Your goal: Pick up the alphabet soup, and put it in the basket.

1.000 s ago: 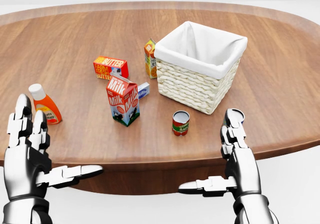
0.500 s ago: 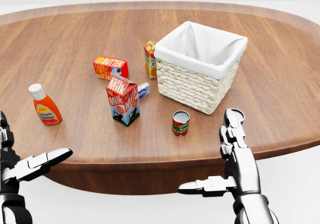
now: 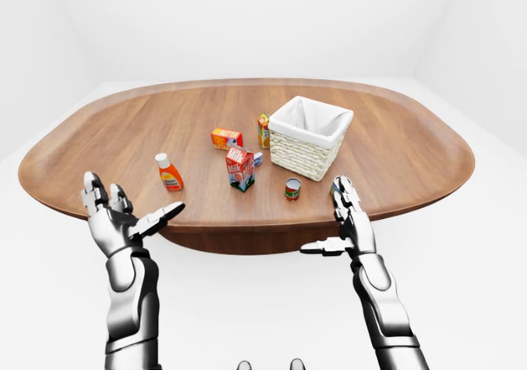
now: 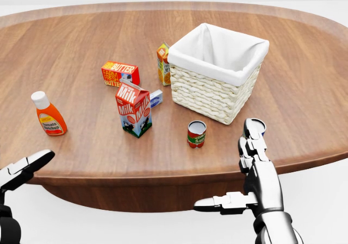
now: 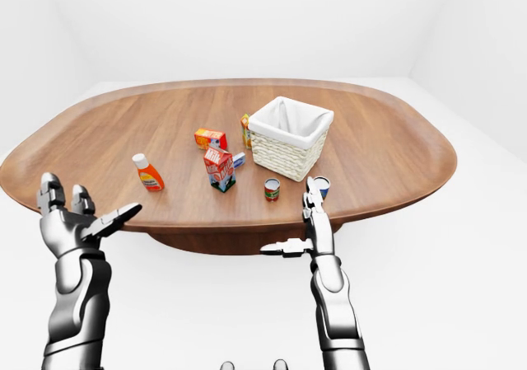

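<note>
In the head view the left hand (image 3: 115, 219) has slid further out at the lower left since half a second ago; only one fingertip shows there, fingers spread open. The ketchup bottle (image 4: 49, 114), milk carton (image 4: 134, 108) and butter box (image 4: 120, 73) have not moved. The alphabet soup (image 4: 196, 133) stands upright on the table (image 4: 304, 86), near the basket (image 4: 217, 72). The right hand (image 4: 255, 168) stays open, unmoved

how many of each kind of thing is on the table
cans: 2, red can and blue can
cartons: 2, milk carton and juice carton
boxes: 2, butter box and small box
bottles: 1, ketchup bottle
baskets: 1, basket
total: 8
</note>
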Motion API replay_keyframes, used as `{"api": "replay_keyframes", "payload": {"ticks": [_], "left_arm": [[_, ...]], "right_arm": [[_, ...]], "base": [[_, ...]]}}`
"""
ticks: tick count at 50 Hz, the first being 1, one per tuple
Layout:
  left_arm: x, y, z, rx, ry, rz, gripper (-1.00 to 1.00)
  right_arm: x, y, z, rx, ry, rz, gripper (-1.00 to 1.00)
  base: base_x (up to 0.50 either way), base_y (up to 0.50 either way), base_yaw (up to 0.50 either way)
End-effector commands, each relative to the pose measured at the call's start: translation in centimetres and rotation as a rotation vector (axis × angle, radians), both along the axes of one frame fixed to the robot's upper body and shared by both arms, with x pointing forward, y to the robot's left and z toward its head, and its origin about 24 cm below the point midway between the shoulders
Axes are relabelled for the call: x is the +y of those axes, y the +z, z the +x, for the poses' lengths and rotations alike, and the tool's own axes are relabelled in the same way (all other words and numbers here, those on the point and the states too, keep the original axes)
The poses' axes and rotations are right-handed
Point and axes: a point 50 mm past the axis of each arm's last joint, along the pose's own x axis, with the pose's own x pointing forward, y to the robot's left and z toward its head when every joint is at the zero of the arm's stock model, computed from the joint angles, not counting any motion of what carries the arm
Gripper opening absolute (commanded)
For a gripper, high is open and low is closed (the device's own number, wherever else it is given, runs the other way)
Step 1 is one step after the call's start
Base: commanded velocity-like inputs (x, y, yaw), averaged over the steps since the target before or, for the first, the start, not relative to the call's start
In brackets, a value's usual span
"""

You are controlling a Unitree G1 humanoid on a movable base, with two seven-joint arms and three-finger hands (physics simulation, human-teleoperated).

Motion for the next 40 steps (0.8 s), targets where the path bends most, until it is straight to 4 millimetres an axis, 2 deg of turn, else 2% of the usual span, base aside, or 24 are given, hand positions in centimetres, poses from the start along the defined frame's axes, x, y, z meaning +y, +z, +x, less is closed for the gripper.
{"api": "replay_keyframes", "payload": {"ticks": [1, 18, 40], "left_arm": [[1.8, -0.8, 0.7, 0.034, 0.057, -0.062, 1.00], [3.1, -1.2, 0.6, 0.063, 0.115, -0.081, 1.00], [3.4, -1.3, 0.4, 0.070, 0.146, -0.087, 1.00]], "right_arm": [[0.0, -0.1, 0.0, 0.003, -0.004, -0.006, 1.00], [0.0, 0.0, 0.0, 0.002, -0.004, -0.013, 1.00], [-0.1, 0.0, 0.0, 0.016, -0.025, -0.036, 1.00]], "base": [[0.00, 0.00, 0.00], [0.00, 0.00, 0.00], [0.00, 0.00, 0.00]]}}
